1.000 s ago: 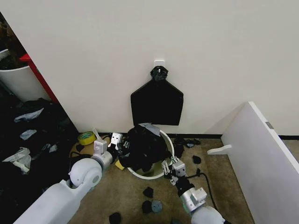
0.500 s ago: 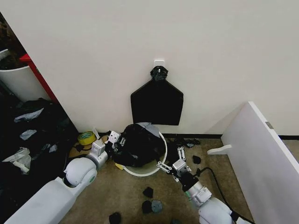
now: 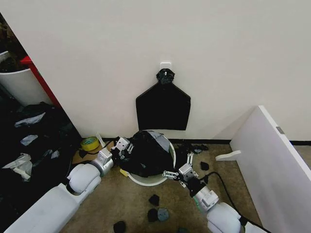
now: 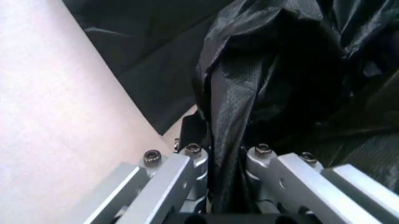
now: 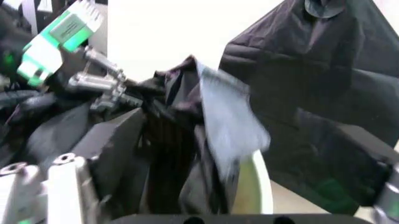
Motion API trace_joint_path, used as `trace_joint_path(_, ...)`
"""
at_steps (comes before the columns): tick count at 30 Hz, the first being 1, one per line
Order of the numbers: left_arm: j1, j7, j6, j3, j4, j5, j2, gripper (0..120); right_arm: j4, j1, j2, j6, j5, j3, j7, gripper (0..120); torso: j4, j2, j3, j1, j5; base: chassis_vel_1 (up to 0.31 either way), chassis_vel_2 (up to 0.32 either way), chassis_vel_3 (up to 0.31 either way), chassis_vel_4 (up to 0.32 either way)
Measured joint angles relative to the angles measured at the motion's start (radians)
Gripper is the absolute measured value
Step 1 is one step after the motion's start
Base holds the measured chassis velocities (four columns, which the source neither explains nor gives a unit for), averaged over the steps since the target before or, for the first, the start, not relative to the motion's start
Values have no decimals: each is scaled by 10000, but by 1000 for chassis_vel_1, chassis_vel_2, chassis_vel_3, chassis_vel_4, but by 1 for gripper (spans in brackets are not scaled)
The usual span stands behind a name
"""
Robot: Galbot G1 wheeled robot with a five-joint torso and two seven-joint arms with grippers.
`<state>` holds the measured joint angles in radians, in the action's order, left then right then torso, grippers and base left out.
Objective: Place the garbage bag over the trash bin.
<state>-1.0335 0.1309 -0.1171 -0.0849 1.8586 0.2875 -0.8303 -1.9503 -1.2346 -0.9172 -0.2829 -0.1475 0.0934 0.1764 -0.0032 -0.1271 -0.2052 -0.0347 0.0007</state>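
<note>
Left gripper (image 3: 121, 147) at the trash bin's (image 3: 154, 181) left rim, fingers pinched on a fold of the garbage bag (image 3: 145, 153). Bag heaped over and inside the bin, on the floor against the wall. Right gripper (image 3: 176, 172) at the bin's right rim, fingers spread, clasping nothing visible.

The garbage bag (image 3: 146, 153) lies heaped in the trash bin (image 3: 158, 180); left hand (image 3: 122, 147) grips its left edge; right hand (image 3: 176, 173) at its right.
</note>
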Motion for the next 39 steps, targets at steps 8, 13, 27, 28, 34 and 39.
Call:
trace_joint_path(8, -407, 48, 69, -9, 128, -143, -80, 5, 199, 173, -222, 208, 35, 21, 80, 58, 0, 0, 0, 0, -1, 0, 0, 0, 0)
trace_joint_path(13, -487, 17, -81, -52, 354, 1, -52, 5, 280, 165, -325, 192, 228, 115, 80, 35, -1, 0, 0, 0, 0, 0, 0, 0, 0)
trace_joint_path(27, -848, -57, -146, -149, 409, 75, -190, 5, 188, -130, -691, 1156, 2081, 180, 1640, 55, 0, 0, 0, 0, 0, 0, 0, 0, 0)
trace_joint_path(28, -848, -57, -146, -149, 409, 75, -190, 5, 188, -130, -691, 1156, 2081, 180, 1640, 55, 0, 0, 0, 0, 0, 0, 0, 0, 0)
trace_joint_path(34, -866, -82, -146, -207, 409, 104, -180, 5, -58, -299, -741, 934, 1955, 369, 1269, 75, 0, 0, 0, 0, -1, 0, 0, 0, 0)
trace_joint_path(39, -878, -88, -144, -179, 451, 112, -222, 5, 225, -231, -854, 952, 2168, 304, 1268, 94, -1, 0, 0, 0, -1, 0, 0, 0, 0)
